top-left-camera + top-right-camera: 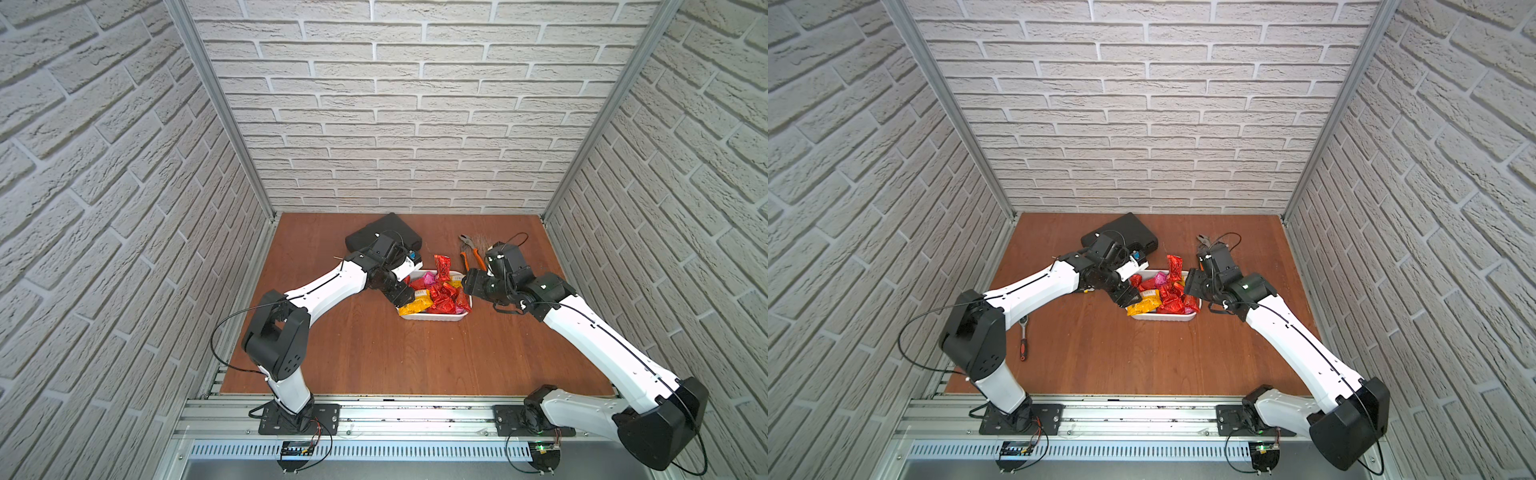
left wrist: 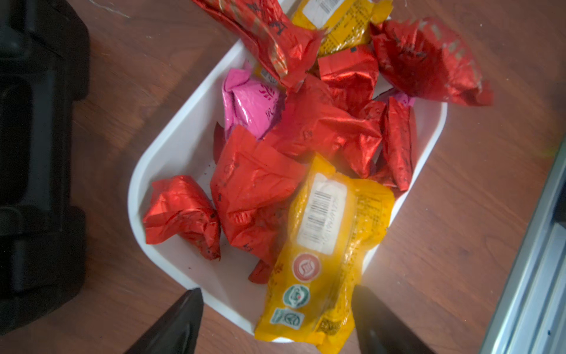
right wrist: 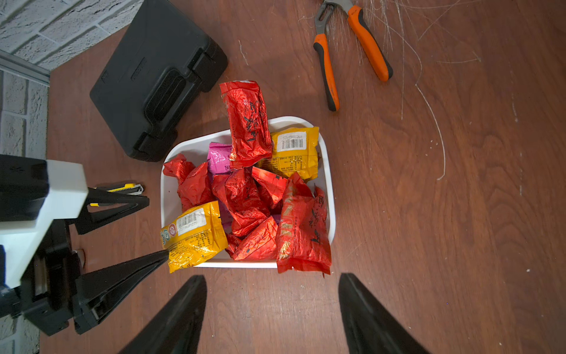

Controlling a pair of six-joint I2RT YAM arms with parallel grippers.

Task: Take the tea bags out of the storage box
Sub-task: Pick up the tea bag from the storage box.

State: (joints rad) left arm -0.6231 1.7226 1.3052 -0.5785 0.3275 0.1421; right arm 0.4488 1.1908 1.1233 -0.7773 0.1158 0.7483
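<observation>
L gripper (image 2: 275, 288) released, straddling yellow tea bag (image 2: 324, 233), R gripper (image 3: 272, 275) released beside storage box (image 3: 327, 190)

2 arms reach inward; left pincer (image 2: 277, 289) spread, right pincer (image 3: 272, 276) spread, apparently empty.

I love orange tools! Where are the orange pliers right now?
In a top view the orange pliers lie on the table near the back, on the robot's right, just behind the white storage box and apart from it.
</observation>
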